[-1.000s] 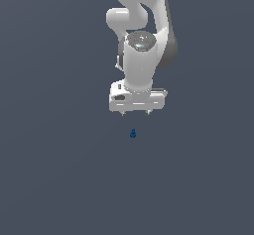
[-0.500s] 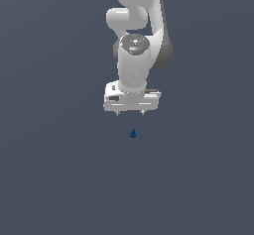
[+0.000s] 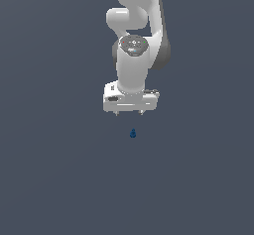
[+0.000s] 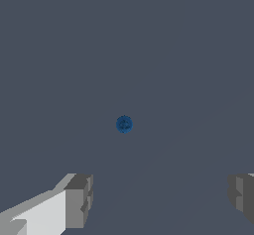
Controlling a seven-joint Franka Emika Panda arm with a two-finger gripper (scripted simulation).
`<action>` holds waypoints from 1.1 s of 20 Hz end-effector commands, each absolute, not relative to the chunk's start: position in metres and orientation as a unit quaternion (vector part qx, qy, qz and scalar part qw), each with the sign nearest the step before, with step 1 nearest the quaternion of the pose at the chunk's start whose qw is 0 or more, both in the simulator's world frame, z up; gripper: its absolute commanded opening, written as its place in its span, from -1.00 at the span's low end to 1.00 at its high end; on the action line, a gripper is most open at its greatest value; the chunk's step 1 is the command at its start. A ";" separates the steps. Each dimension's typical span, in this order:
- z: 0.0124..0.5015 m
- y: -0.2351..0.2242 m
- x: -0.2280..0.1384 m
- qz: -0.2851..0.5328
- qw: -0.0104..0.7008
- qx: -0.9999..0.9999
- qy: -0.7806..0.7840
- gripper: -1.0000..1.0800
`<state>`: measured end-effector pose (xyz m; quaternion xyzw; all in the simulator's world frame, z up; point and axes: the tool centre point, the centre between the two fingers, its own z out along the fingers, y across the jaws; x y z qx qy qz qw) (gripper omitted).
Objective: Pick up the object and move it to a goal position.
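From the wrist view, the two fingers of the pincer stand wide apart with nothing between them, so the pincer is released and empty. Beyond them, the object, a tiny dark blue, roundish, knobbly thing, lies alone on the plain grey surface, and it sits somewhat off the midline between the fingers, nearer the one with the white body showing. In the exterior view the pincer hangs pointing down from the white arm, with the object a little way under the fingertips and clear of them; whether it lies straight below or a bit toward the camera cannot be told from this angle. The step in hand looks like the approach before the grasp, with the lifting and carrying to the goal not yet begun; no goal marker shows in either view. To do this well, the pincer should first be centred so the object falls midway between the fingers, then lowered straight down with the fingers held apart. Since the object is so much smaller than the pincer, the fingertips need to reach almost to the surface before closing, or they may shut above it. Its rounded, knobbly form may let it roll or squirt out sideways, so a slow, even closing seems wise.
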<state>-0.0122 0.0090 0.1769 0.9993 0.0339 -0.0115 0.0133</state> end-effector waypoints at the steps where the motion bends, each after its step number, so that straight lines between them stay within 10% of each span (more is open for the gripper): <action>1: 0.175 0.009 -0.012 -0.012 0.013 0.999 0.045 0.92; 22: 0.135 0.017 -0.005 -0.011 0.011 0.957 0.289 0.92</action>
